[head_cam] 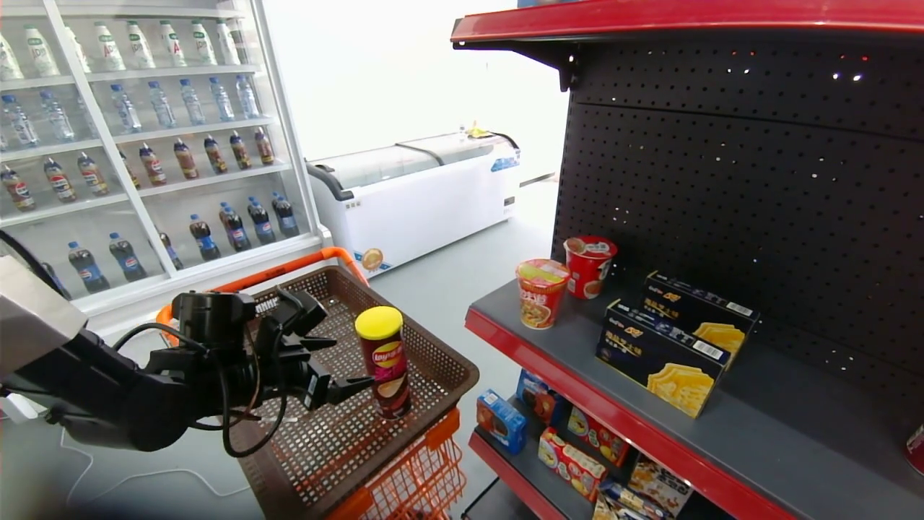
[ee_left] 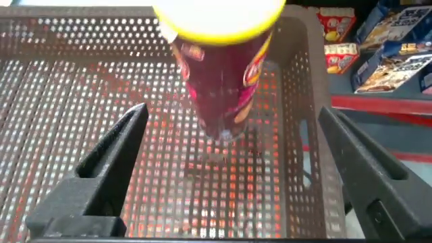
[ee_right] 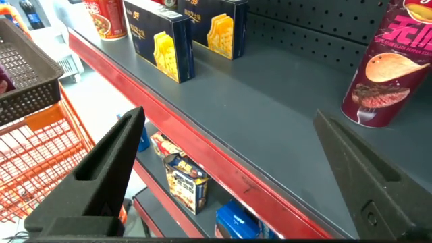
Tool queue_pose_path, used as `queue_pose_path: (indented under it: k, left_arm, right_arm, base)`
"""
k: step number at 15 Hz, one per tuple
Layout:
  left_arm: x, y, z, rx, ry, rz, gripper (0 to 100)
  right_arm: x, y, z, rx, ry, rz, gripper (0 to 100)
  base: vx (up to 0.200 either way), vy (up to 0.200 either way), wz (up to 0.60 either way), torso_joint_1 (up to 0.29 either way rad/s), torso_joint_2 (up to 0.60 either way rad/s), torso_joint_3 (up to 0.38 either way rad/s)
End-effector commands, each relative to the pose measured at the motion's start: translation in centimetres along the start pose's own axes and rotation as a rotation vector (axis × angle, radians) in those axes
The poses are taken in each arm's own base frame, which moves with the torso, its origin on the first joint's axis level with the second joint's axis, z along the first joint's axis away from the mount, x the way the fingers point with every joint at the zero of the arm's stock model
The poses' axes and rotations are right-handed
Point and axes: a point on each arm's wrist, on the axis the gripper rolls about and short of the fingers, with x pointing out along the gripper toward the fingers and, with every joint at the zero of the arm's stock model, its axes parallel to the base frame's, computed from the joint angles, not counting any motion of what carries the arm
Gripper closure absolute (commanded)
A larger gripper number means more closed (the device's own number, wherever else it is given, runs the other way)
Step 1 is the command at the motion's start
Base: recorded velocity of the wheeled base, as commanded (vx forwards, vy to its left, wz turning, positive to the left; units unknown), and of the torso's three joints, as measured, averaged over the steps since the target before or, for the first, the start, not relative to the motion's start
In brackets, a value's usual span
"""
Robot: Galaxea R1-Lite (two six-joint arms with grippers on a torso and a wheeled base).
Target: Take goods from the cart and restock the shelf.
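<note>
A tall chips can (head_cam: 384, 361) with a yellow lid stands upright in the brown basket (head_cam: 433, 347) on top of the orange cart (head_cam: 411, 484). My left gripper (head_cam: 345, 362) is open right beside the can, its fingers pointing at the can's lower half without touching. From the left wrist, the can (ee_left: 223, 74) stands just beyond the gripper (ee_left: 233, 115), between the lines of the two spread fingers (ee_left: 111, 169). My right gripper (ee_right: 229, 116) hangs open and empty over the grey shelf board (ee_right: 270, 115). Another chips can (ee_right: 388, 67) stands on that board beside it.
On the shelf (head_cam: 758, 426) stand two cup noodles (head_cam: 541, 292) and two dark blue boxes (head_cam: 660, 357). Snack packs (head_cam: 570, 462) fill the lower shelf. A chest freezer (head_cam: 419, 195) and a drinks fridge (head_cam: 144, 144) are behind the cart.
</note>
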Motion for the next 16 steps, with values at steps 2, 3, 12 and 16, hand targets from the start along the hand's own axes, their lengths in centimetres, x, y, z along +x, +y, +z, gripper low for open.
queue_pose_path:
  k: [2, 3, 12, 16]
  left_arm:
    - [2.7, 0.3, -0.3, -0.008, -0.002, -0.024, 0]
    - [3.4, 0.6, -0.2, -0.012, -0.012, -0.023, 0]
    - [5.8, 0.9, -1.5, 0.022, -0.064, -0.017, 0]
    - [7.1, 0.0, -1.6, 0.012, -0.138, -0.028, 0]
  right_arm:
    - [0.0, 0.0, 0.0, 0.001, 0.001, -0.001, 0]
    - [0.0, 0.0, 0.0, 0.001, 0.001, 0.001, 0]
    - [0.0, 0.0, 0.0, 0.001, 0.003, -0.001, 0]
    - [0.0, 0.0, 0.0, 0.001, 0.001, -0.001, 0]
  base:
    - [0.000, 0.000, 0.00, 0.000, 0.00, 0.000]
    - [0.000, 0.000, 0.00, 0.000, 0.00, 0.000]
    - [0.000, 0.000, 0.00, 0.000, 0.00, 0.000]
    - [0.000, 0.000, 0.00, 0.000, 0.00, 0.000]
